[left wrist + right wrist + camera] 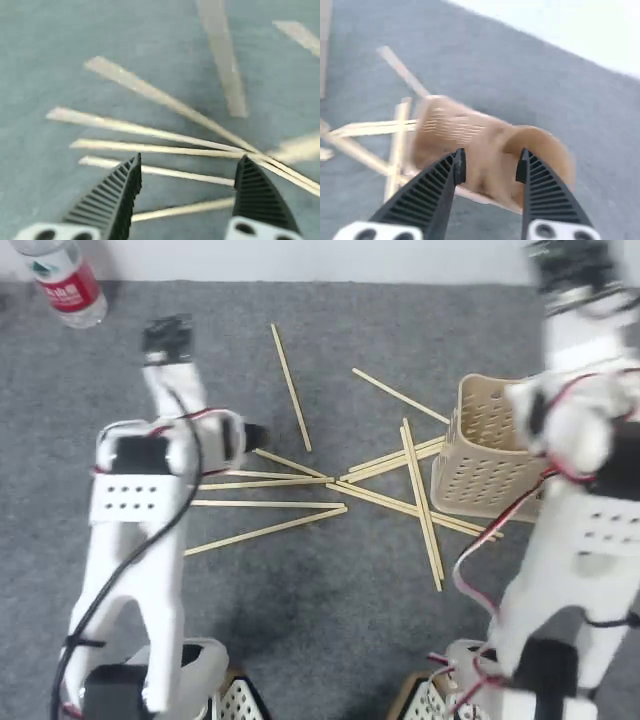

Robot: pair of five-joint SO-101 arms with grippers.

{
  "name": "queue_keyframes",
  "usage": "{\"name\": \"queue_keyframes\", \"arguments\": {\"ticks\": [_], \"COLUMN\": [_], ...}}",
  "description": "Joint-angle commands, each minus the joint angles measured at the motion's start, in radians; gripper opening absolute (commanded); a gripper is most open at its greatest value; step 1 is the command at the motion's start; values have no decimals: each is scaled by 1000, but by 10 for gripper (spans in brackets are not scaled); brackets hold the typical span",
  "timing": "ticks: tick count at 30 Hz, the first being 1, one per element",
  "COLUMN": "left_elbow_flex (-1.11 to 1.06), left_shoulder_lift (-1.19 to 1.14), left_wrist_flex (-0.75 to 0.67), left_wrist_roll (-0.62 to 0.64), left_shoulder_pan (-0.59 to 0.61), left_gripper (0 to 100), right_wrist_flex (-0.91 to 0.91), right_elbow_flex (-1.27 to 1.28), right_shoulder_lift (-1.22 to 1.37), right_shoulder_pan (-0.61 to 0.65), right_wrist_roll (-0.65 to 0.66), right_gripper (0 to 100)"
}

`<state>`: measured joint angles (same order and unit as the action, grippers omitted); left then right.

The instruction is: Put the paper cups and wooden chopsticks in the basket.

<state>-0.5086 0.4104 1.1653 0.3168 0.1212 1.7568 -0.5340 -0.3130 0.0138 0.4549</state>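
Looking down from above, many wooden chopsticks [270, 504] lie spread out on the gray tabletop [350, 620]. Most of them cross each other in the middle, between the two arms. One lies apart higher up, and another lies near the top of the basket [480, 455]. The basket is tan and full of little holes. It sits on the right side of the tabletop, and a few chopsticks touch its bottom edge. No chopstick is inside it that I can see. The right arm [585, 520] hangs over part of the basket. The left arm [140, 500] is at the left ends of the chopsticks. A water bottle [65, 280] with a red label is in the far left corner, well away from everything else.

In the left wrist view, the left hand [187, 162] is spread wide, with nothing between its two black fingers [120, 192]. It hangs over a fan of chopsticks [150, 148] that come together at one end.

In the right wrist view, the right hand [490, 162] is also spread apart and is pinching nothing. The basket [470, 130] shows right past the fingertips, very blurry, so I cannot tell if the hand touches it. Some chopsticks [370, 129] lie beside the basket on the tabletop.
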Motion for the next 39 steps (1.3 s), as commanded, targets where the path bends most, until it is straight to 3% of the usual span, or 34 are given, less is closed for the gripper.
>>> {"name": "queue_keyframes", "arguments": {"ticks": [1, 7, 12, 24, 30, 39], "left_elbow_flex": [-154, -346, -404, -410, -410, -410], "left_shoulder_lift": [26, 18, 18, 17, 17, 17], "left_wrist_flex": [-169, -430, -535, -554, -554, -554], "left_wrist_roll": [26, 91, 97, 97, 97, 100], "left_shoulder_pan": [149, 241, 244, 239, 239, 238], "left_gripper": [283, 283, 283, 283, 283, 283], "right_wrist_flex": [35, -10, -180, -507, -615, -624], "right_elbow_flex": [63, 350, 603, 868, 845, 724], "right_shoulder_lift": [-97, -68, -4, 231, 417, 602], "right_shoulder_pan": [160, 289, 337, 280, 209, 189], "right_wrist_roll": [-18, -104, -103, -35, 14, 21], "right_gripper": [163, 162, 162, 162, 162, 156]}}
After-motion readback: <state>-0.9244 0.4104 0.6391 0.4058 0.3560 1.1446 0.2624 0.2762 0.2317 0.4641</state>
